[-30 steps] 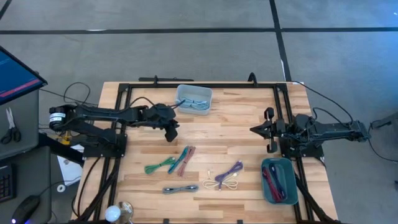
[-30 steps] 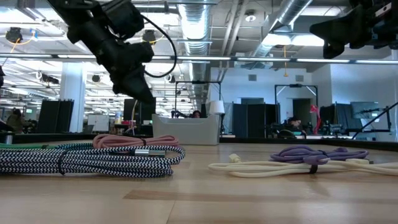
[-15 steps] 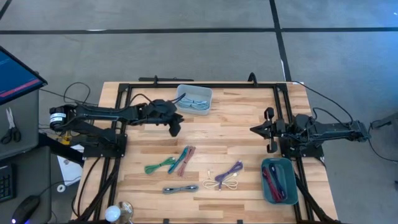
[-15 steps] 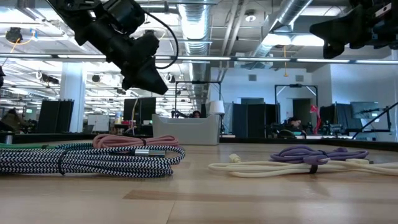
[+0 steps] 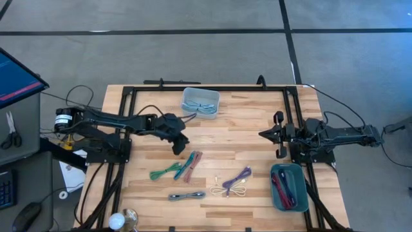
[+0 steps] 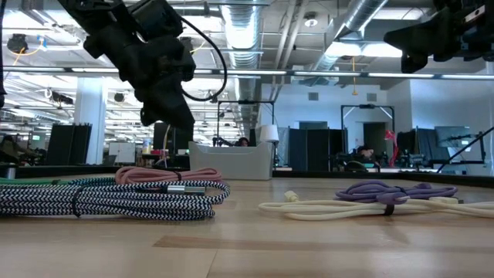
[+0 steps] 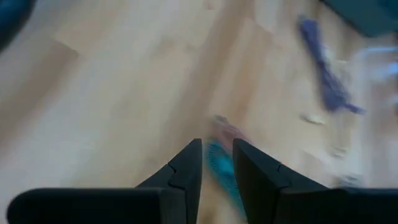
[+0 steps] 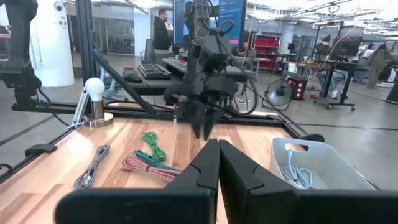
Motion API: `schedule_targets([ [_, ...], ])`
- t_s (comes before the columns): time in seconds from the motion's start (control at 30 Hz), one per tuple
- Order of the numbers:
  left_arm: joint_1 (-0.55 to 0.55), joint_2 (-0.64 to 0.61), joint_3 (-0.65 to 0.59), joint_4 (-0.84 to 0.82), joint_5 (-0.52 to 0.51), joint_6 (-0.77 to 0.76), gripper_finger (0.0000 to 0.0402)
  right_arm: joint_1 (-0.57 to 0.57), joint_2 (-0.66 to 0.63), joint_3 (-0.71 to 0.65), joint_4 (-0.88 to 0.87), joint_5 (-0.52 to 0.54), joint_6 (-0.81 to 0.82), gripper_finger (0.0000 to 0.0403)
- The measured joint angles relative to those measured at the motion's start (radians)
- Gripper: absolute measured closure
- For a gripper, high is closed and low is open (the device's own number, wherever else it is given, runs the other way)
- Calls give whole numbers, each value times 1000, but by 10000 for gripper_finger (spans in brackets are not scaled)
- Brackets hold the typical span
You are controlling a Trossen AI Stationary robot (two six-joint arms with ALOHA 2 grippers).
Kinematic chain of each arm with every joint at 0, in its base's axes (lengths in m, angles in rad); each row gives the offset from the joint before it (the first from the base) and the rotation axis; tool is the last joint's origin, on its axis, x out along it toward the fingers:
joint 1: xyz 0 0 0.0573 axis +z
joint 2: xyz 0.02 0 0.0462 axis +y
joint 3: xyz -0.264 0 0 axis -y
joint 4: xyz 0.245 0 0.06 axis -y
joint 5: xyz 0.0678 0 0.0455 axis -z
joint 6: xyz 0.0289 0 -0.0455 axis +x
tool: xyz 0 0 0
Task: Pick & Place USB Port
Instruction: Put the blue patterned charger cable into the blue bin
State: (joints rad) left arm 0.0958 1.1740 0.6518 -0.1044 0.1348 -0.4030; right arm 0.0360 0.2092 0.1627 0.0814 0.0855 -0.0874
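Observation:
Several coiled USB cables lie flat on the wooden table: a green one (image 5: 163, 172), a teal and a pink one (image 5: 189, 165) side by side, a black-and-white braided one (image 5: 187, 195), a purple one (image 5: 239, 178) and a cream one (image 5: 235, 190). My left gripper (image 5: 179, 147) hovers just far of the teal and pink pair, pointing down, narrowly open and empty; in its wrist view the teal cable (image 7: 219, 169) shows between the fingers (image 7: 217, 152). My right gripper (image 5: 262, 134) waits shut at the table's right side.
A grey bin (image 5: 201, 102) at the far edge holds light cables. A teal bin (image 5: 288, 187) at the near right holds red and dark cables. Black frame rails (image 5: 132, 129) run along the table's sides. Bare wood lies between the two grippers.
My left gripper tipped up toward level near the grey bin, then tipped down again. It moved toward the near edge, closer to the teal and pink cables. The cables stayed where they were.

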Motion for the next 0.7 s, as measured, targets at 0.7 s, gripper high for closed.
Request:
schedule_targets([
  [0.7, -227, 40, 16, 16, -153, -207, 311, 0, 0, 0, -28, 49, 10, 403],
])
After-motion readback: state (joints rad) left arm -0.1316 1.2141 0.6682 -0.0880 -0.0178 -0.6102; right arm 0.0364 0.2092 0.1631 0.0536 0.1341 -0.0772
